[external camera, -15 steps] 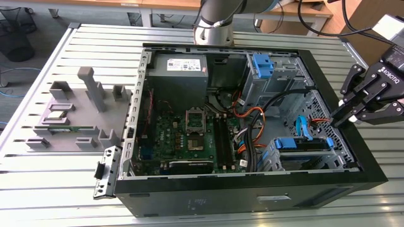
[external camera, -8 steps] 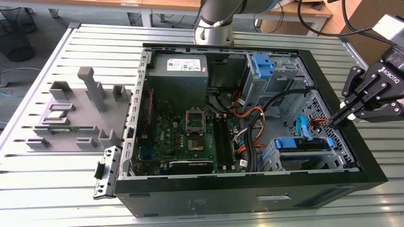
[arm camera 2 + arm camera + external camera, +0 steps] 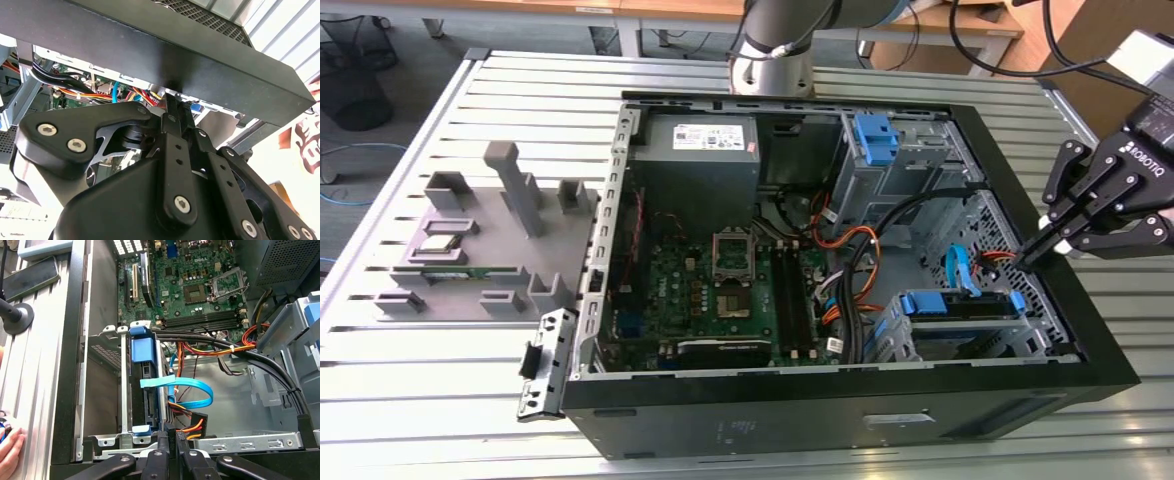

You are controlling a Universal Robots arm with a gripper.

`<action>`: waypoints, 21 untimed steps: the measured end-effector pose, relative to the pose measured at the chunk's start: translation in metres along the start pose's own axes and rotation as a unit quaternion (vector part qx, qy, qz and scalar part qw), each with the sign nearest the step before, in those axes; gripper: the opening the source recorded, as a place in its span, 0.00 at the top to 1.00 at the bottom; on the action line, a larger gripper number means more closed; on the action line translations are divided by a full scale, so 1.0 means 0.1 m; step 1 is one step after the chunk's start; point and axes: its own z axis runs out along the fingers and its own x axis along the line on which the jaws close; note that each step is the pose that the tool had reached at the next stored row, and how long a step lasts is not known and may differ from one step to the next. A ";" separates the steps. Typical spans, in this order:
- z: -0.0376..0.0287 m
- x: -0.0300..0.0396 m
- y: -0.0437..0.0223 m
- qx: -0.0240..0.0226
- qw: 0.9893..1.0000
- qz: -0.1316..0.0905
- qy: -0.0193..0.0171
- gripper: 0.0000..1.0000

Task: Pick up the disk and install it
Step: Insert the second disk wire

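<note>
Fingers closed on something thin, the tool (image 3: pixel 1051 243) hovers over the computer case's (image 3: pixel 720 425) edge near the disk (image 3: pixel 145 385), apparently already seated in its bay; a straight, slow approach suits here.

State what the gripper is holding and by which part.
Something thin is held, most likely; what it is, and by which part, is not clear. The gripper has its fingers closed on it, at the computer case's edge on the exterior view's right. The disk sits in its bay.
</note>
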 end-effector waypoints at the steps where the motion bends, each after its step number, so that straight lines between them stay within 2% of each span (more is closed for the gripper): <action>1: -0.001 0.000 0.000 0.000 1.000 0.000 0.000 0.82; 6: 0.000 0.006 0.039 0.003 1.000 0.000 -0.001 0.82; 9: 0.025 0.011 0.107 0.007 1.000 0.001 -0.002 0.82; 10: 0.053 0.018 0.189 0.011 1.000 0.001 -0.002 0.82; 13: 0.093 0.028 0.304 0.019 1.000 0.002 -0.003 0.82; 14: 0.112 0.034 0.364 0.025 1.000 0.003 -0.004 0.82; 18: 0.066 0.048 0.427 0.032 0.999 0.004 -0.005 0.82; 21: 0.054 0.052 0.437 0.037 0.999 0.005 -0.006 0.82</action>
